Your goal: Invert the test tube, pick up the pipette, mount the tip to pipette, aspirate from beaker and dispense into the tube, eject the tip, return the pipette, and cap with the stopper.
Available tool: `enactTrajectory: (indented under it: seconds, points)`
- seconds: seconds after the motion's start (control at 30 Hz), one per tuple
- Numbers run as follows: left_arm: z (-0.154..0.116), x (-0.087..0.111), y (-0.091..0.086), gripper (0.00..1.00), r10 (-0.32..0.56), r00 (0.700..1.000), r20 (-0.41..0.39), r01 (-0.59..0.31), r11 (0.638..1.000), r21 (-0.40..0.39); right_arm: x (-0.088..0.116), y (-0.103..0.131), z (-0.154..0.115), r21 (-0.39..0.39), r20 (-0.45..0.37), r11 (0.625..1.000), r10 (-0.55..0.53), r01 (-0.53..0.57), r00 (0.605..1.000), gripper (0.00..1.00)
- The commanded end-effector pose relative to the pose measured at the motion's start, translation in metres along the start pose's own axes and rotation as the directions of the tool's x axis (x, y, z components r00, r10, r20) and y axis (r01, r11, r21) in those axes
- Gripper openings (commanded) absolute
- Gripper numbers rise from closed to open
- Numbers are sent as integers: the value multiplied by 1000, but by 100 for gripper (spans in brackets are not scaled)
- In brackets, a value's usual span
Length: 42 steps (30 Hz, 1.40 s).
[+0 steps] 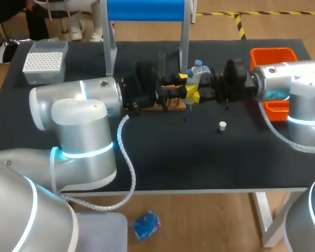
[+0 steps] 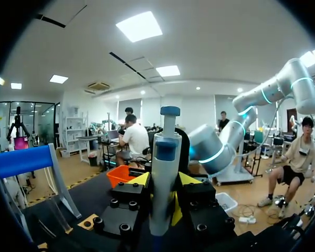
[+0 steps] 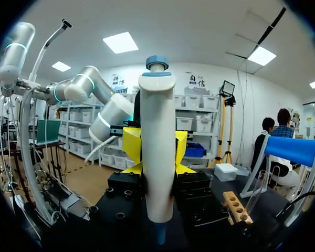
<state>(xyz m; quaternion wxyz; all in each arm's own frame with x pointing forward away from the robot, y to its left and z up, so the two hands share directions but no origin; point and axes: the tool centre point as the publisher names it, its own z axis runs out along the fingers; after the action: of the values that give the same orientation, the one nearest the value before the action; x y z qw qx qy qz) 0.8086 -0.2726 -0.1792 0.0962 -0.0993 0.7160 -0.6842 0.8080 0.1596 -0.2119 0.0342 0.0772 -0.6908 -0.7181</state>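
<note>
Both the left gripper and the right gripper clench the upright pipette by the wooden rack; the stopper lies near that rack.

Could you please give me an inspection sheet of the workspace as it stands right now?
Surface: black table, no spills seen.
Job's things: pipette upright between both grippers; test tube upright in wooden rack; stopper loose on the table; tip box far left; beaker not made out.
Clutter: orange bin far right; blue-topped stand at the back.
Grippers: left gripper and right gripper both shut on the pipette, facing each other.
Cables: coiled cable hangs from the left arm.
Surroundings: people nearby; blue bag on the floor.
</note>
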Motion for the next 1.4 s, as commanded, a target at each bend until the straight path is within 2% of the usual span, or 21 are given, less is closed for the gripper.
enactTrajectory:
  seconds: [0.03, 0.2, 0.4, 0.6, 0.8, 0.9, 1.4]
  points:
    - [1, 6, -1, 0, 0, 1000, 3, 0, 1000, 3, -5, -2, -2, 2, 12, 1000, 1, -1, 1000, 100]
    - [1, 6, -1, 0, 0, 1000, 3, 0, 1000, 3, -4, -1, -6, 27, 19, 1000, 12, -13, 1000, 100]
    - [1, 6, -1, 0, 0, 1000, 3, 0, 1000, 3, 1, 1, -37, 83, 49, 996, 28, -32, 998, 100]
    - [1, 6, -1, 0, 0, 1000, 3, 0, 1000, 3, 1, 8, -77, 142, 129, 988, 37, -55, 991, 100]
    - [1, 6, -1, 0, 0, 1000, 3, 0, 1000, 3, -12, 16, -103, 178, 232, 981, 33, -76, 972, 100]
    - [1, 6, -1, 0, 0, 1000, 3, 0, 1000, 3, -19, 18, -107, 184, 290, 977, 53, -110, 956, 100]
    - [1, 6, -1, 0, 0, 1000, 3, 0, 1000, 3, -19, 18, -107, 184, 290, 977, 53, -110, 956, 100]
